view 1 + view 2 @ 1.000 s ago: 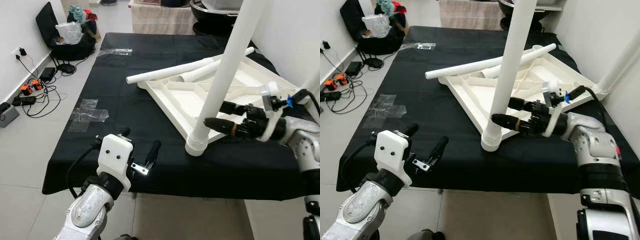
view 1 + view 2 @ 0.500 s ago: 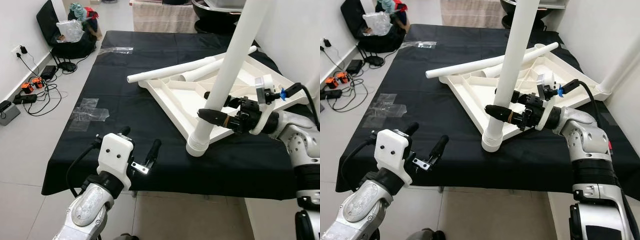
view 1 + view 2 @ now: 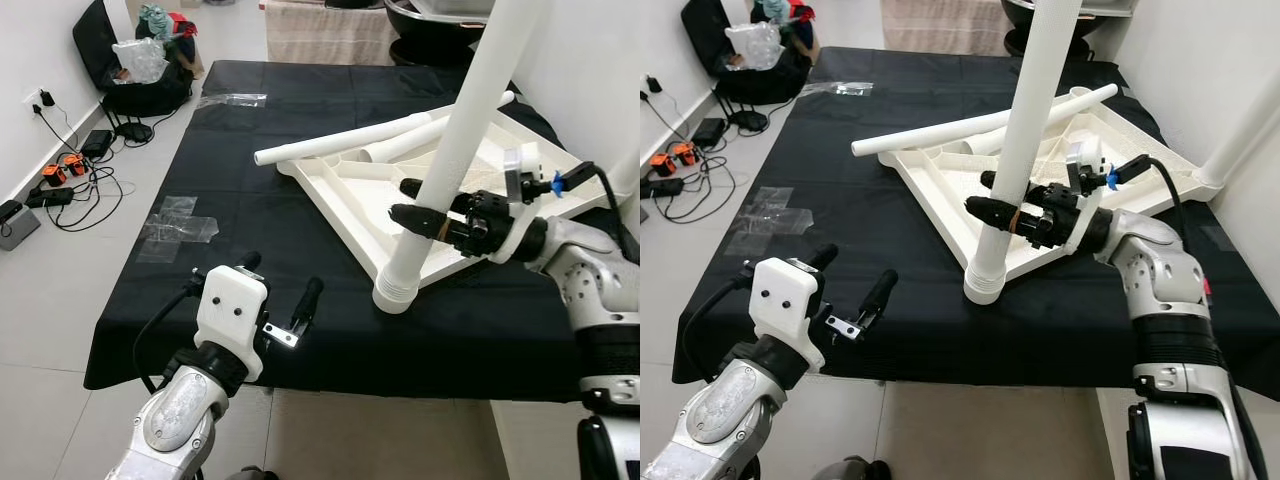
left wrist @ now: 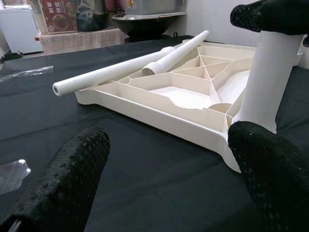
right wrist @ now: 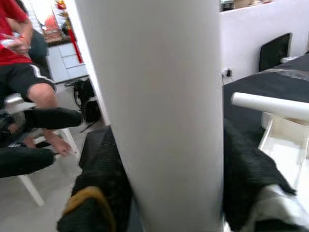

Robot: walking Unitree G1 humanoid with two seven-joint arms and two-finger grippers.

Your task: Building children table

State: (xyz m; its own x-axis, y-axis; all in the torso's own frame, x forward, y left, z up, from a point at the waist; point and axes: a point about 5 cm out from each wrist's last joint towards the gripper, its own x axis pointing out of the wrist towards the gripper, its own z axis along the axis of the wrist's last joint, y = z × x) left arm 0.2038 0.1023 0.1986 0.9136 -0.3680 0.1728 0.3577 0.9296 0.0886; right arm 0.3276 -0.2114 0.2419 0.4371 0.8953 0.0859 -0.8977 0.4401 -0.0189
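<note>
White plastic defines the scene: an upright table leg [image 3: 1025, 140] stands in a corner socket of the inverted tabletop [image 3: 1040, 190] on the black cloth [image 3: 890, 210], and my right gripper [image 3: 983, 195] has one finger on each side of it, pinching the leg partway up. My left gripper [image 3: 852, 291] hovers at the cloth's near edge with fingers [image 4: 65, 183] spread, holding nothing. Beyond my right fingers, two loose legs [image 3: 940, 133] lie across the tabletop's far rim.

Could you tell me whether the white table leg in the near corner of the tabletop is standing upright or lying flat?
Upright, leaning slightly: the leg rises from the near corner of the upturned tabletop, with the right gripper around it.
</note>
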